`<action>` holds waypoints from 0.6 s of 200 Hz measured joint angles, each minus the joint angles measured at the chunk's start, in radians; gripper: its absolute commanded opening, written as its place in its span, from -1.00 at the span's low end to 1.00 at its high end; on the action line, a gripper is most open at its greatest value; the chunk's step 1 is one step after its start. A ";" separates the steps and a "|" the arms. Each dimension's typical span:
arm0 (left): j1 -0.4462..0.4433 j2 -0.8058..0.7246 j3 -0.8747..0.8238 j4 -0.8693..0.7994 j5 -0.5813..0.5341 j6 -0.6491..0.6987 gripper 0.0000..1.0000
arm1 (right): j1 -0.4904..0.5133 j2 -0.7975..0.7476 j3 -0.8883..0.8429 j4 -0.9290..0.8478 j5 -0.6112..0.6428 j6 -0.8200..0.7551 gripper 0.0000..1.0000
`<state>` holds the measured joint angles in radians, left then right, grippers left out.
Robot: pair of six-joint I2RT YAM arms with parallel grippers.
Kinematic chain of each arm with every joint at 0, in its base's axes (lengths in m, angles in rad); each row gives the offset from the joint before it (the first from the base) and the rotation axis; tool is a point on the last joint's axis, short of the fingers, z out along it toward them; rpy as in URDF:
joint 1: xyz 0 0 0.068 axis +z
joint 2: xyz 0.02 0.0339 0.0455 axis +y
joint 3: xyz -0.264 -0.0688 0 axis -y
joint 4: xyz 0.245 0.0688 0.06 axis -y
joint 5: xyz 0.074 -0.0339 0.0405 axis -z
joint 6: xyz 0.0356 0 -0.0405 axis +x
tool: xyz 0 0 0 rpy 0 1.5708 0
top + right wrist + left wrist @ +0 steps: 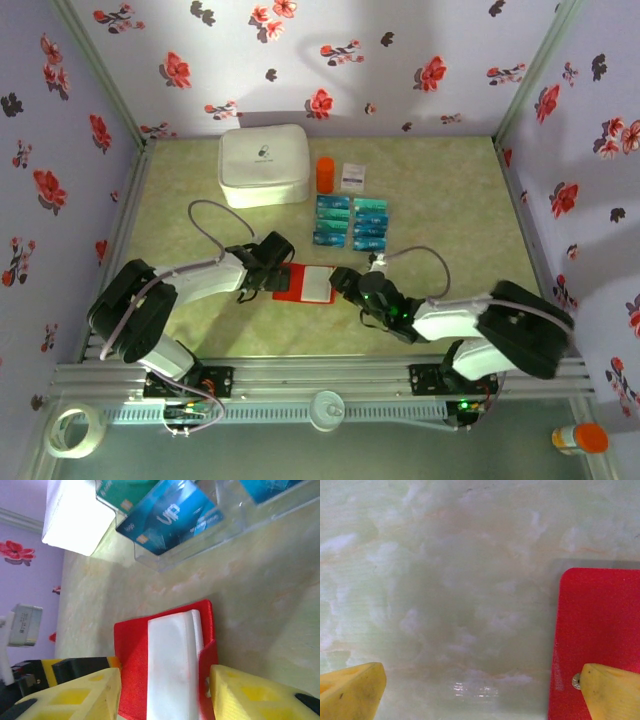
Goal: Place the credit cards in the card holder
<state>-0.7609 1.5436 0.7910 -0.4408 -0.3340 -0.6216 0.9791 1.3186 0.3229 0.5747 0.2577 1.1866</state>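
- Left claw (268,262) is standing with its jaws spread wide and is gripping nothing. One yellow finger (612,692) is sitting over the left edge of the red cover and the other over bare table (445,580). In my judgement it is posted there to pin the cover flat and stop it sliding or folding shut. Actual contact cannot be confirmed.
- Card holder (290,285) is lying open on the table between the two claws, red cover down and pale pocket panel facing up, so the pockets are presenting for loading.
- Right claw (165,680) is hanging over the holder's right side with its jaws parted and the pale panel showing between its fingers. It is carrying no card, and I see no clamp on the holder.
- Credit cards (350,222) are waiting in two columns just beyond the holder, apart from it, resting in clear trays (200,545). No card is showing in the pocket panel, so loading is judged as barely begun.
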 measured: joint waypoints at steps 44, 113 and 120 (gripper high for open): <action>0.000 0.000 0.000 -0.001 0.000 -0.008 1.00 | -0.045 -0.168 0.167 -0.395 0.027 -0.126 -0.36; 0.000 -0.010 -0.005 -0.009 -0.002 -0.025 1.00 | -0.064 0.093 0.348 -0.518 -0.106 -0.253 -0.92; 0.000 -0.010 -0.005 -0.009 -0.003 -0.027 1.00 | -0.064 0.115 0.356 -0.518 -0.116 -0.258 -0.95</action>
<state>-0.7609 1.5337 0.7856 -0.4500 -0.3367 -0.6483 0.9150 1.4338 0.6785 0.0566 0.1413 0.9283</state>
